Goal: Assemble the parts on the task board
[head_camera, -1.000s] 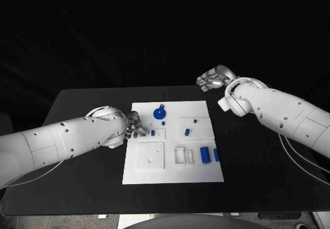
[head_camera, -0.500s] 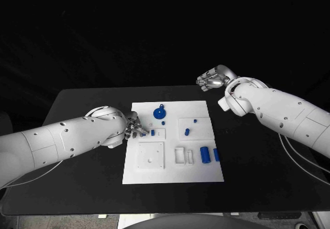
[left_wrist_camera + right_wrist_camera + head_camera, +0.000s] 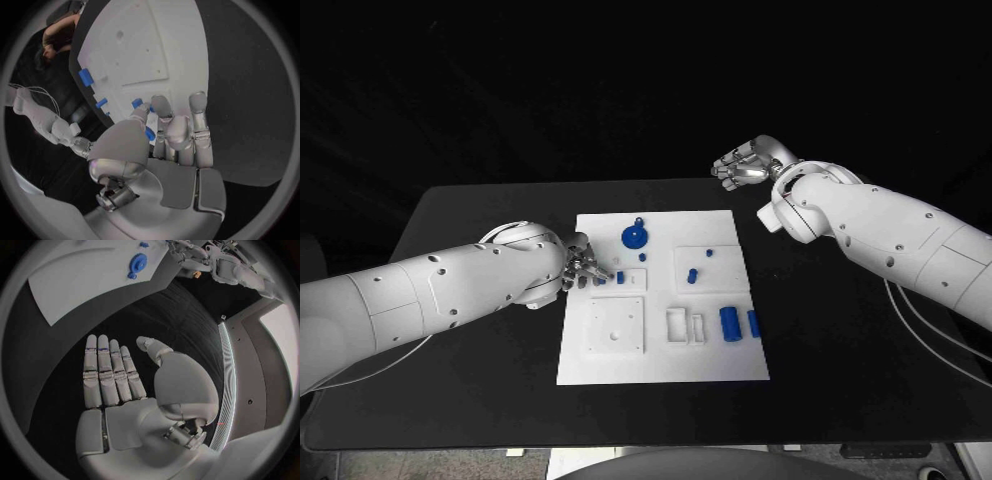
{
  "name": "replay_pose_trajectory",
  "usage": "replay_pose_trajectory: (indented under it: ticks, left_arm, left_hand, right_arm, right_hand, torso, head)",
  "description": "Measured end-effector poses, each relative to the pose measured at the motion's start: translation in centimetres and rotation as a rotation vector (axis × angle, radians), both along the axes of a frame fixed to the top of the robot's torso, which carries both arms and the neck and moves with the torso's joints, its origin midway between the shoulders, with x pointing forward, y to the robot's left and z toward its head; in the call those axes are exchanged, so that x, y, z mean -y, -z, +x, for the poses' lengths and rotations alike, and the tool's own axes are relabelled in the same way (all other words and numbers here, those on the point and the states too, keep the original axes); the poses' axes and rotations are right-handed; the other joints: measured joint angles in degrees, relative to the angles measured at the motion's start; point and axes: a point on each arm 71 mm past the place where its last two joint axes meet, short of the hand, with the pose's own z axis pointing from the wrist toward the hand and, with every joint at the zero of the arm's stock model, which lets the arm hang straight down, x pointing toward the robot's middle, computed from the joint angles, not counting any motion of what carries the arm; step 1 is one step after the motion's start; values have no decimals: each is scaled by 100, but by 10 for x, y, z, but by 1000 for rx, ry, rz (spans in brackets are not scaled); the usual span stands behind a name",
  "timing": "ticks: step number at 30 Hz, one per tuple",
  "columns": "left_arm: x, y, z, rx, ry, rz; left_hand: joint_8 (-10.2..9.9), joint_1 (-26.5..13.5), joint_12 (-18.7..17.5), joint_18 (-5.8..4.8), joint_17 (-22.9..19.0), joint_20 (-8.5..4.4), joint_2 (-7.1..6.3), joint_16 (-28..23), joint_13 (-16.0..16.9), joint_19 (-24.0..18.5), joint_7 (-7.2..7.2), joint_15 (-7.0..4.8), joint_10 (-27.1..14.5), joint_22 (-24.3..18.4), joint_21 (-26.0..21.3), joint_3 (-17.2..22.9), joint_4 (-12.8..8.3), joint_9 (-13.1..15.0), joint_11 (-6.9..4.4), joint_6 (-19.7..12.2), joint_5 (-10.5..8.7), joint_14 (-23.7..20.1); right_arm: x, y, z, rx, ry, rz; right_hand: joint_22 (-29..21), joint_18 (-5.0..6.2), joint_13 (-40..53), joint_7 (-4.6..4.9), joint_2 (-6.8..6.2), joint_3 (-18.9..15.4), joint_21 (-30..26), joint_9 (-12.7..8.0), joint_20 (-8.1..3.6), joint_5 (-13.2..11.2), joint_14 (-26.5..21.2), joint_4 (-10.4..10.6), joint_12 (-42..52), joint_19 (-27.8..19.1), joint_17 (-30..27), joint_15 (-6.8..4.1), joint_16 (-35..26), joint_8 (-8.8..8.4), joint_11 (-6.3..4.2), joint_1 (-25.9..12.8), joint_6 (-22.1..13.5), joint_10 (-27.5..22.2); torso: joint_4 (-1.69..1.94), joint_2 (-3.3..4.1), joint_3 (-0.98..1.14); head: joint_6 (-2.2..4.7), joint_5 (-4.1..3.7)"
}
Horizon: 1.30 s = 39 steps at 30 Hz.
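— On the near right of the task board [image 3: 661,360], what's there?
— Two blue parts, a cylinder [image 3: 730,323] and a slimmer piece [image 3: 753,324] beside it.
— And mid-board?
— The left hand [image 3: 583,268] sits at the board's left edge, thumb and fingers pinching a small blue part [image 3: 150,133]. Farther back lies one round blue disc [image 3: 635,238].
— The right hand [image 3: 744,166]?
— Beyond the worktop's [image 3: 473,215] far edge, flat, fingers straight, holding nothing.
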Motion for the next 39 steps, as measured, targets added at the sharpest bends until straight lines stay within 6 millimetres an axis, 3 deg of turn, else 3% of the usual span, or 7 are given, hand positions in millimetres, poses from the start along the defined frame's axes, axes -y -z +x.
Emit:
replay_pose_trajectory:
  ticks: [1, 22, 29, 36, 39]
  left_arm:
    - [0, 0, 0, 0, -1, 1]
    - [-5, 0, 4, 10, -5, 26]
    - [-6, 0, 4, 10, -7, 32]
    - [-8, 0, 4, 11, -10, 32]
    - [-11, 0, 4, 12, -14, 32]
  left_hand:
    - [0, 0, 0, -42, 0, 0, 0, 0, 0, 0, -2, 0, 0, 0, 18, -16, 16, -4, 0, 0, 0, 0]
    - [0, -32, 0, -32, -45, -42, -229, -1, -1, 0, 11, 0, 0, -1, 20, -179, 189, -3, 0, 13, -90, 0]
    - [0, -114, 0, -31, -51, -41, -401, -1, -2, 0, 11, 0, 0, 3, 20, -113, 390, -2, 1, 13, -181, 0]
    - [0, -138, 0, -30, -44, -41, -425, -1, -2, 0, 31, 0, 0, 2, 20, -99, 423, 4, 1, 33, -202, 0]
    - [0, -165, 0, -29, -29, -41, -515, -1, -2, 0, 31, 0, 0, 2, 20, -43, 537, 10, 1, 33, -441, 0]
  right_arm:
    - [0, 0, 0, 0, 0, 0]
    - [0, 0, 0, 0, 0, 0]
    - [0, 0, 0, 0, 0, 0]
    - [0, 0, 0, 0, 1, 0]
    - [0, 0, 0, -1, 1, 0]
  right_hand:
    - [0, 0, 0, 15, 0, -11, 0, 0, 0, 0, 0, -11, 0, 0, 0, 0, 0, 0, 0, 0, -14, 0]
    - [0, 0, 0, 20, 0, -16, 0, 0, 0, 0, 1, -16, 0, 0, 0, -1, 0, 0, 0, 0, -20, 0]
    - [0, 0, 0, 20, 0, -16, 0, 0, 0, 0, -20, -16, 0, 0, 0, 19, 0, 0, 0, 0, -20, 0]
    - [0, 0, 0, 20, 0, -16, 0, 0, 0, 0, -21, -16, 0, 0, 0, 20, 0, 0, 0, 0, -20, 0]
    - [0, 0, 0, 20, 0, -16, 0, 0, 0, 0, -21, -16, 0, 1, 0, 20, 0, 0, 0, 0, -20, 0]
  torso:
    - [0, 0, 1]
    - [3, -2, 1]
    - [0, -2, 1]
    - [-1, -3, 1]
    - [-1, -3, 0]
  head:
    - [0, 0]
    - [-19, -17]
    - [-16, -14]
    - [-14, -21]
    - [-13, -27]
